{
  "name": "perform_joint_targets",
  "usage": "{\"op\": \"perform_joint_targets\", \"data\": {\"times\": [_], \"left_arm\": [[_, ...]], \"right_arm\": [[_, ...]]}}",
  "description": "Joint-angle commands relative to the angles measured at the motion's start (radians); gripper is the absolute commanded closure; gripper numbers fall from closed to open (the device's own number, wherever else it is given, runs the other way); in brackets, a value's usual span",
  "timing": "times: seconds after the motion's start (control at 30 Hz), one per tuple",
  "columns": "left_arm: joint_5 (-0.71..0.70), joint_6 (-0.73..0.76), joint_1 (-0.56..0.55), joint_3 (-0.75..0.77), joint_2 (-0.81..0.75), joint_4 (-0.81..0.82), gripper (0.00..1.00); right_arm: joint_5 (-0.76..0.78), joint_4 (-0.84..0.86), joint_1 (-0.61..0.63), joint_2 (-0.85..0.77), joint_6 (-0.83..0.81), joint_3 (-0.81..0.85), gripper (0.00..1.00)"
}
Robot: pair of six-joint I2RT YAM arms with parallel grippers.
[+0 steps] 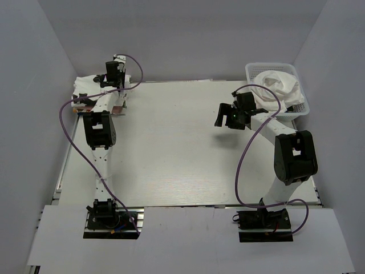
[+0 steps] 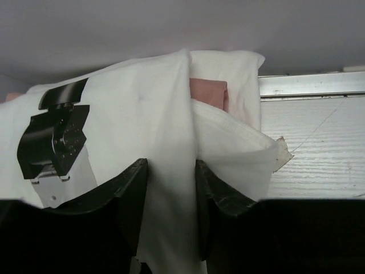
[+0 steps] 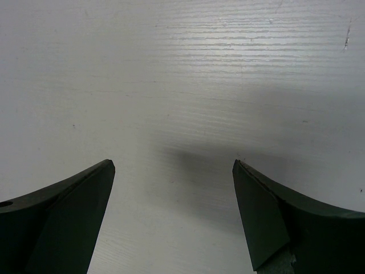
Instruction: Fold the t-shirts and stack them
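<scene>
A stack of white t-shirts lies at the table's far left corner. My left gripper is over it. In the left wrist view, the left gripper is closing on a fold of a white t-shirt, and the cloth fills the gap between the fingers. That shirt has a black print on its left part. A pink patch shows between the white layers. Another crumpled white t-shirt lies in the basket. My right gripper is open and empty above bare table.
A white plastic lattice basket stands at the far right corner. The white wood-grain table has a metal rail along its far edge. Grey walls enclose the table on three sides. Purple cables loop off both arms.
</scene>
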Motion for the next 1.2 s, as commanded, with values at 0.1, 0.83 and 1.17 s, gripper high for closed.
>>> {"op": "perform_joint_targets", "data": {"times": [0.1,0.83,1.17], "left_arm": [[-0.012,-0.004,-0.007,-0.011,-0.05,0.002,0.77],[0.12,0.011,-0.046,-0.169,-0.178,0.054,1.0],[0.077,0.001,-0.046,-0.142,-0.124,-0.029,0.0]], "right_arm": [[0.011,-0.013,-0.003,-0.041,-0.01,-0.005,0.1],[-0.032,0.035,-0.002,-0.07,0.02,-0.068,0.1],[-0.009,0.012,0.0,-0.061,0.009,-0.054,0.1]]}}
